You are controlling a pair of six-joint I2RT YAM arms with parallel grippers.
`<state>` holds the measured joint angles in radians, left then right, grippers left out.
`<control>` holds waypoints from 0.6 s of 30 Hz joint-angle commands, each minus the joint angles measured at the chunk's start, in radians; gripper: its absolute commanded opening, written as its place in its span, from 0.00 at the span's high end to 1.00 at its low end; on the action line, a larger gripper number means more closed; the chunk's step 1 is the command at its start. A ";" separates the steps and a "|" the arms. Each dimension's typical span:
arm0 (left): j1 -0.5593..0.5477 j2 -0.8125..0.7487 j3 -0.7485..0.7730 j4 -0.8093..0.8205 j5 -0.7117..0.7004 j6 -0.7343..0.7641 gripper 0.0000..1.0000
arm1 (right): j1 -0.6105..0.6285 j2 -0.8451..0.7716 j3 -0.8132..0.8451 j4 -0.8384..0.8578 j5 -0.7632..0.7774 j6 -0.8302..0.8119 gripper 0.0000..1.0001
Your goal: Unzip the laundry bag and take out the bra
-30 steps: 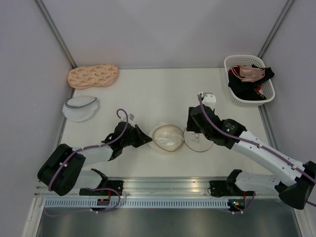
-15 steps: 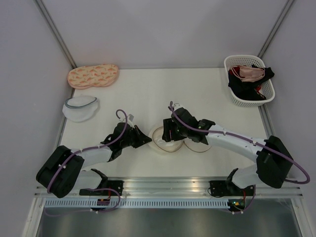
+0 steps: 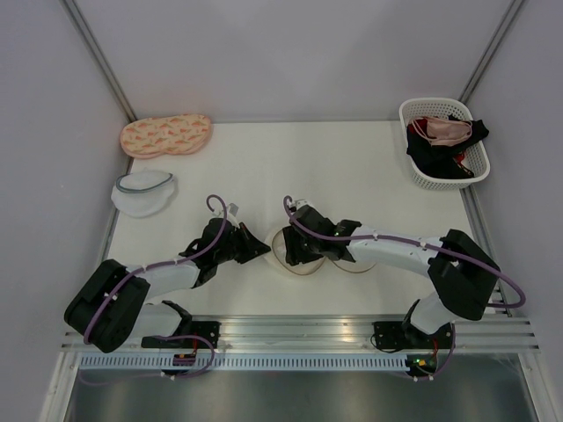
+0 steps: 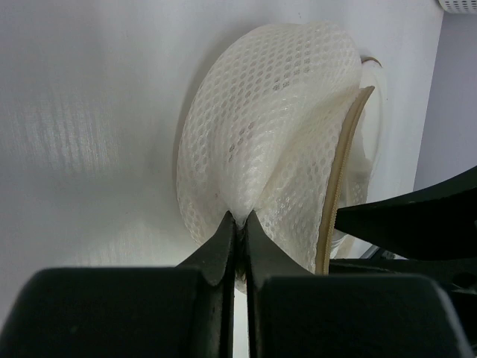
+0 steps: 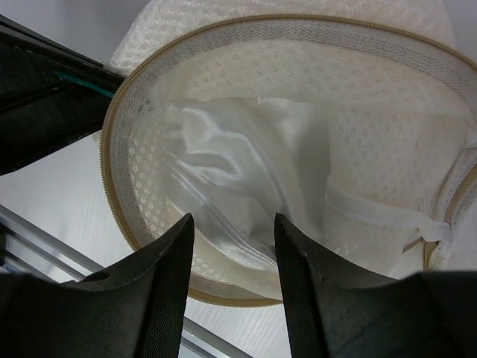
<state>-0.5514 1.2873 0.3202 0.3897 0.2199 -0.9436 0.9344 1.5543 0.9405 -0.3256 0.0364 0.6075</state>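
Note:
The cream mesh laundry bag (image 3: 283,261) lies open near the table's front middle, its flat lid (image 3: 356,261) folded out to the right. My left gripper (image 3: 266,250) is shut on a pinch of the bag's mesh dome (image 4: 261,142). The white bra (image 5: 246,160) lies crumpled inside the open zip rim (image 5: 112,134). My right gripper (image 3: 297,251) is open, its fingers (image 5: 160,283) hanging over the bag's mouth with the bra fabric between them, not closed on it.
A white mesh pouch with a grey-blue rim (image 3: 143,192) and a peach patterned pouch (image 3: 165,135) lie at the left. A white basket (image 3: 424,180) with black and pink garments stands at the back right. The table's front rail runs below the arms.
My right arm has swung left from beside the open lid to over the bag's mouth. The left gripper has kept its hold on the mesh.

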 commanded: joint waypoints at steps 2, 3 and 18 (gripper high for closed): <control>0.002 -0.023 -0.010 0.008 0.003 -0.001 0.98 | 0.029 0.035 -0.014 0.007 0.033 0.011 0.50; 0.004 -0.023 -0.010 0.011 0.001 -0.003 0.98 | 0.033 0.047 -0.014 0.008 0.034 0.011 0.55; 0.008 -0.039 -0.024 0.003 0.004 -0.004 0.98 | 0.052 -0.049 0.080 -0.085 0.080 -0.022 0.99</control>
<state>-0.5503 1.2701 0.3054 0.3901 0.2203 -0.9440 0.9802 1.5982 0.9661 -0.3798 0.0860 0.6010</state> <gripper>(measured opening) 0.043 0.007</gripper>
